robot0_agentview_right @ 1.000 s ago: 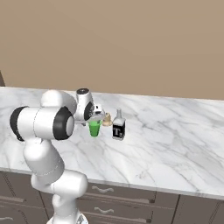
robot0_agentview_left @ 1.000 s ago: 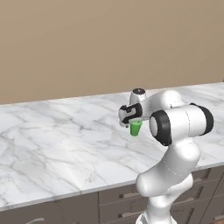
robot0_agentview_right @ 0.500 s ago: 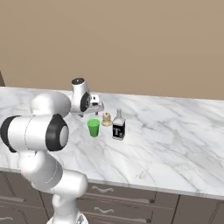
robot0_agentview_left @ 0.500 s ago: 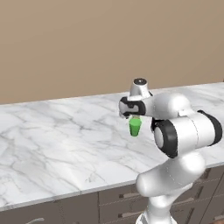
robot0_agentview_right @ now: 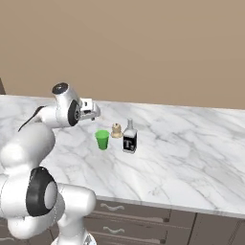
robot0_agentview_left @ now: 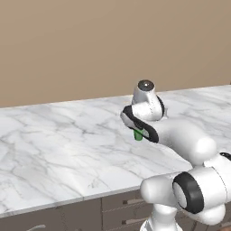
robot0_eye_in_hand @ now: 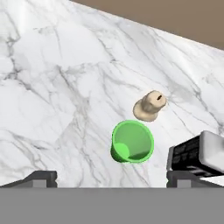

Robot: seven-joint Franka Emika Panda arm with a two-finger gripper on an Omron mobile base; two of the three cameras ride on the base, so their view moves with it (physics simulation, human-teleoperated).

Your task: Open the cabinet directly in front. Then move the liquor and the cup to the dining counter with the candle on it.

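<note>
The green cup (robot0_agentview_right: 102,139) stood upright on the marble worktop (robot0_agentview_right: 191,143), roughly midway between its front and back edges, with the liquor bottle (robot0_agentview_right: 129,139) just beside it and a small beige candle (robot0_agentview_right: 116,130) between the two, a little nearer the back edge. All three sat apart from one another, none touching. That put both task things on the candle's worktop, so by my reading the step in hand was clearing the arm away from a finished placement (a judgement, since nothing here shows the cabinet).

The end effector (robot0_eye_in_hand: 111,179) hung above the cup with its fingers spread wide and nothing between them; the hand view looked down into the cup's open mouth (robot0_eye_in_hand: 132,142), the candle (robot0_eye_in_hand: 149,106) just beyond it. In the right base view the end effector (robot0_agentview_right: 89,109) sat above and to the back-left of the cup, clear of its rim.

To do this well, the lift should run straight up before any sideways swing, because the cup is light and tapered and a brushing finger would tip it toward the candle or bottle. The fingers should stay apart until well above the rim. The forearm, which crossed in front of the cup (robot0_agentview_left: 138,135) in the left base view, also needed room, so any swing should go away from the bottle's neck, the tallest thing nearby
</note>
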